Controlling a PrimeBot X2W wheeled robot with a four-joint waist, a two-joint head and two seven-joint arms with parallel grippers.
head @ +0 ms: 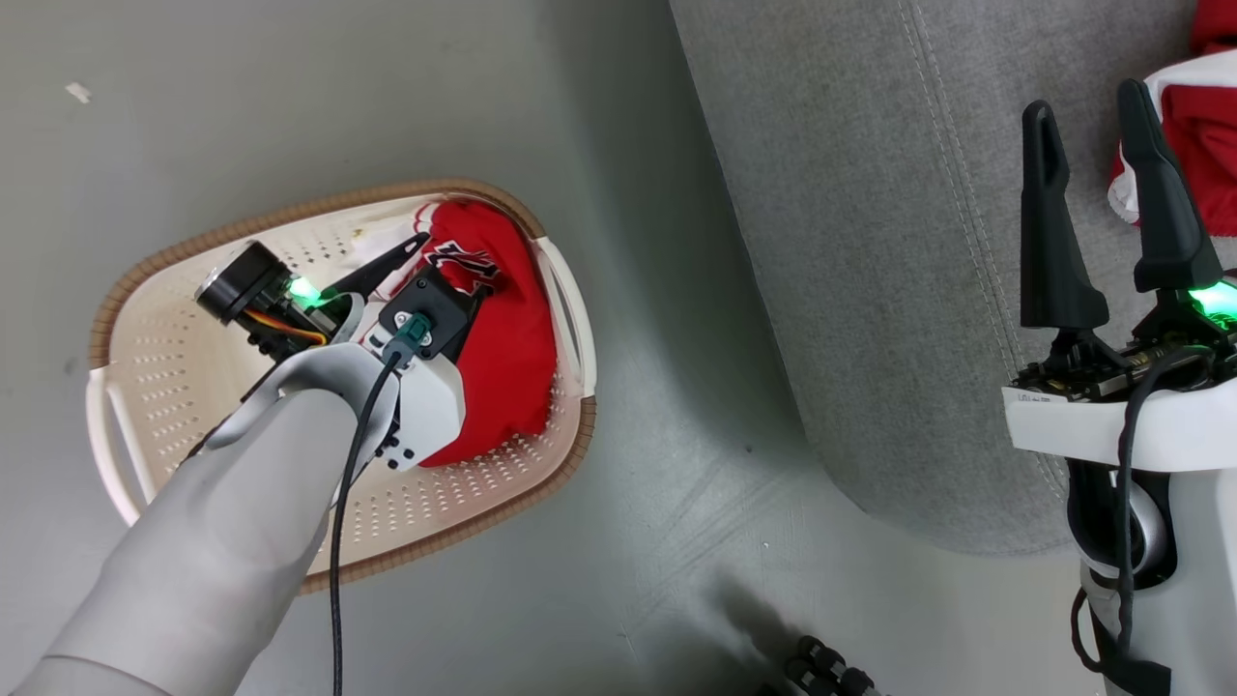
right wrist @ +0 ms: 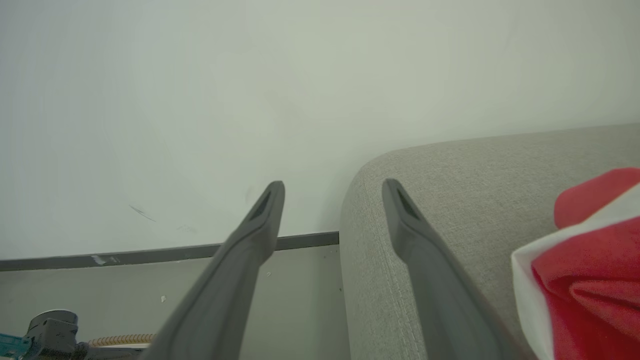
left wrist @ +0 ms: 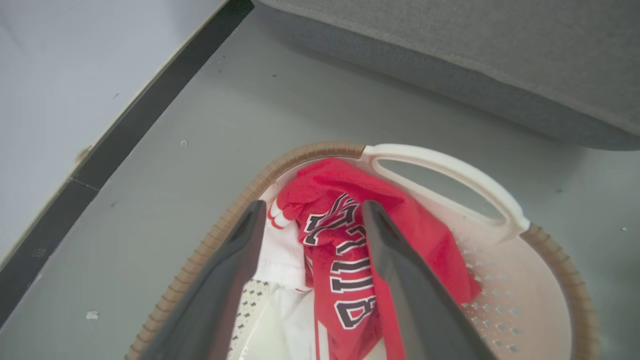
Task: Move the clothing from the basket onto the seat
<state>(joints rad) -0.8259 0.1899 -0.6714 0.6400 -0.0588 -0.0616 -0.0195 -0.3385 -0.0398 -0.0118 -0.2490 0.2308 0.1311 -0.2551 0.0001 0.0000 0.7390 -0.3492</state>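
Observation:
The cream basket [head: 454, 503] with a brown rim sits on the floor at the left. In it lies a red garment [head: 507, 358] with dark white-outlined lettering, over some white fabric [left wrist: 282, 255]. My left gripper [left wrist: 314, 206] reaches down into the basket and stands open, one finger on each side of the lettered garment [left wrist: 345, 260]; nothing is gripped. To the right is the grey seat [head: 870, 242]. A second red-and-white garment [head: 1198, 145] lies on it. My right gripper [head: 1084, 97] hovers open over the seat's edge, just left of that garment [right wrist: 595, 280].
Grey floor [head: 676, 483] runs between basket and seat. A pale wall with a dark skirting board [left wrist: 150, 95] lies beyond the basket. A dark knobbed object [head: 821, 667] pokes in at the bottom edge. The basket's white handle [left wrist: 450, 172] faces the seat [left wrist: 500, 50].

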